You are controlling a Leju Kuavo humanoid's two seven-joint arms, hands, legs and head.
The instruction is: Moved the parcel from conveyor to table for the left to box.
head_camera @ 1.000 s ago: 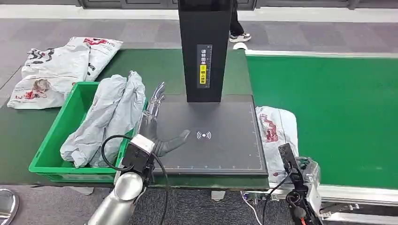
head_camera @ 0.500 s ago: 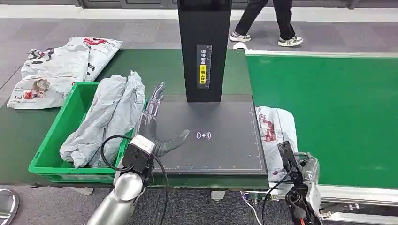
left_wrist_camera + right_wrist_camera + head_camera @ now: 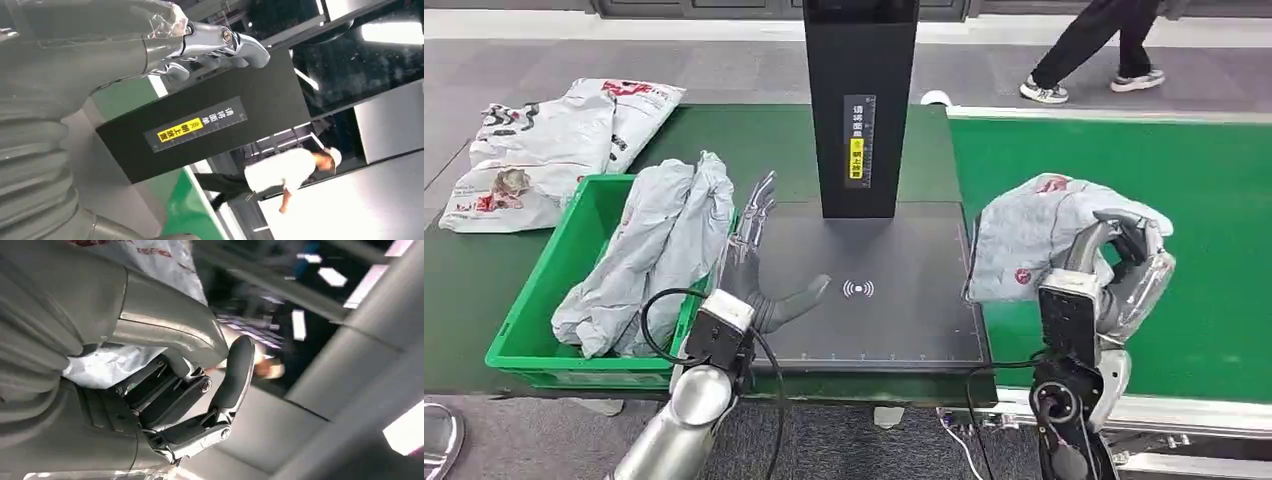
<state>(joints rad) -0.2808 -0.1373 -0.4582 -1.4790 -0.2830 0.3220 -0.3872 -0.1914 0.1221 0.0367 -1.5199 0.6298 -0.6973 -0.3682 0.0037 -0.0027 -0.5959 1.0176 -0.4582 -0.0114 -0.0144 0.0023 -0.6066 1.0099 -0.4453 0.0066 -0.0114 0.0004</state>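
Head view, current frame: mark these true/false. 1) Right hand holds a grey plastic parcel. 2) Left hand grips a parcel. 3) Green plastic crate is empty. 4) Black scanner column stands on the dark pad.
1) Right hand holds the grey plastic parcel: true.
2) False: left hand holds nothing, fingers spread over the dark pad.
3) False: the green plastic crate holds crumpled grey bags.
4) Black scanner column stands on the pad: true.

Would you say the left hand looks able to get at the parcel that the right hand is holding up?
Probably not yet: the parcel hangs in the right hand over the conveyor, beyond the scanner pad from the open left hand.
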